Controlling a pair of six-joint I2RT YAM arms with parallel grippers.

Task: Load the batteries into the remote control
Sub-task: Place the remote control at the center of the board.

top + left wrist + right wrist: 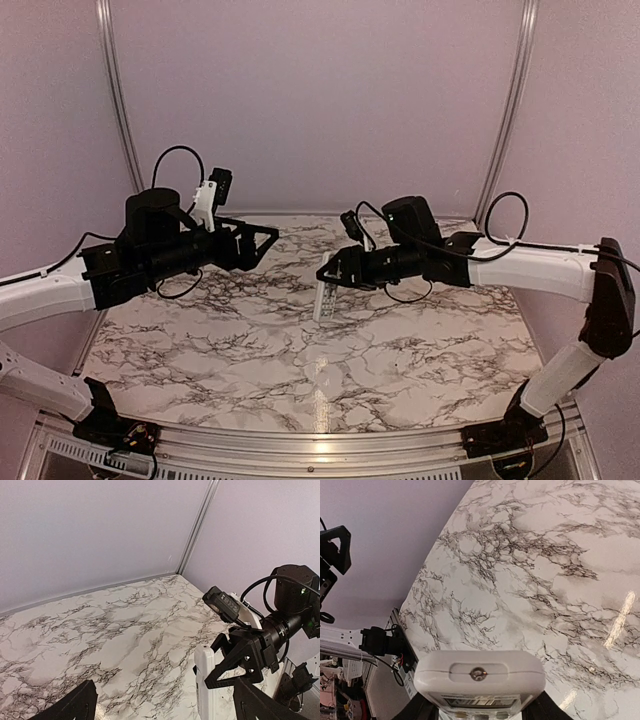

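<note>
Right fingers (pixel 227 682) around remote control (pixel 480 680)

table (pixel 300 370): white marble pattern | walls (pixel 320 100): plain lilac | metal posts (pixel 118 100): upright at back corners

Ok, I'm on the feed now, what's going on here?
The right arm has its jaws shut on the remote control, holding it end-down over the marble table. The left arm hovers apart from it, jaws open and empty. No batteries show in any view, and I cannot tell whether any are loaded.
</note>
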